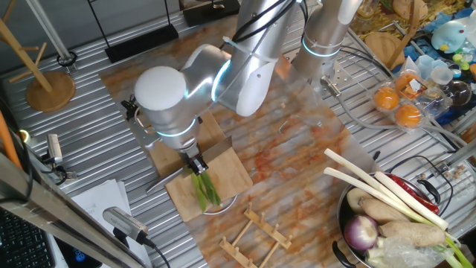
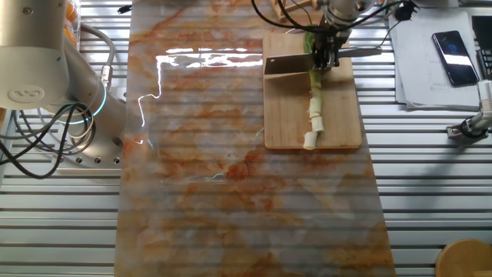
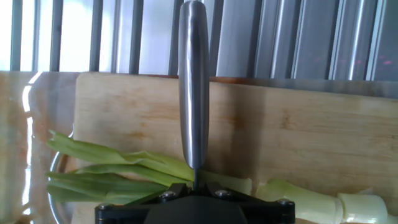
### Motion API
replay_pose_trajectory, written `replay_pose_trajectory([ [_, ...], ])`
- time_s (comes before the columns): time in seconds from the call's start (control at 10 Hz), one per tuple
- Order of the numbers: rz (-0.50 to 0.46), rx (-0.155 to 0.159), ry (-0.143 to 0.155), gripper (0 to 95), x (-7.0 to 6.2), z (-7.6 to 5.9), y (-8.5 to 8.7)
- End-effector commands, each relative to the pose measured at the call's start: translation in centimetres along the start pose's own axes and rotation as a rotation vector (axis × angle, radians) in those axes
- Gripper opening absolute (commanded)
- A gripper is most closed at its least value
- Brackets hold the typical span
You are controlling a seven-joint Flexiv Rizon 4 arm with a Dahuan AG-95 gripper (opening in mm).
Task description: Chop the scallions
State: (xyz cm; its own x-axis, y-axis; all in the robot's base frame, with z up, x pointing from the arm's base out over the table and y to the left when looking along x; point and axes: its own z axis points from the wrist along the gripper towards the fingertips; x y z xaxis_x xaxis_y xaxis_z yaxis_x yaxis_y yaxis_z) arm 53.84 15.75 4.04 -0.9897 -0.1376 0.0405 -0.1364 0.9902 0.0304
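**Counts on the counter**

One wooden cutting board (image 2: 338, 115), carrying one scallion (image 2: 314, 96) stalk with three short cut white bits (image 2: 310, 139) at its base end. One cleaver (image 2: 288, 65). At the far right, one bowl (image 1: 343, 216) holds one red onion (image 1: 361, 232) and three long white leeks (image 1: 387, 195). Three oranges (image 1: 398, 106).

The arm (image 1: 223, 71) is built of fat, rounded silver-grey segments with white end caps, and rings of pale cyan light glow at the joints. Black cables loop beside its base, and just above the gripper (image 1: 195, 164) the fittings turn small and black.
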Motion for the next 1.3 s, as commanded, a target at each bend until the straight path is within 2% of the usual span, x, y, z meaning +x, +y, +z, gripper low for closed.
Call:
replay_pose_trajectory([
  [0.1, -0.014, 0.002, -0.044, 0.0, 0.0, -0.1, -0.1],
  [0.2, -0.02, 0.001, -0.07, 0.0, -0.1, 0.0, -0.1],
  [0.3, -0.019, 0.002, -0.073, 0.0, -0.1, 0.2, -0.1],
  [0.5, -0.012, 0.007, -0.059, 0.0, -0.5, 0.3, 0.0],
  [0.8, -0.013, 0.0, -0.071, 0.0, -1.2, 0.2, 0.1],
  [1.0, -0.018, 0.012, -0.064, 0.0, -1.3, 0.2, 0.1],
  [1.3, -0.024, 0.008, -0.068, 0.0, -1.1, 0.0, 0.0],
])
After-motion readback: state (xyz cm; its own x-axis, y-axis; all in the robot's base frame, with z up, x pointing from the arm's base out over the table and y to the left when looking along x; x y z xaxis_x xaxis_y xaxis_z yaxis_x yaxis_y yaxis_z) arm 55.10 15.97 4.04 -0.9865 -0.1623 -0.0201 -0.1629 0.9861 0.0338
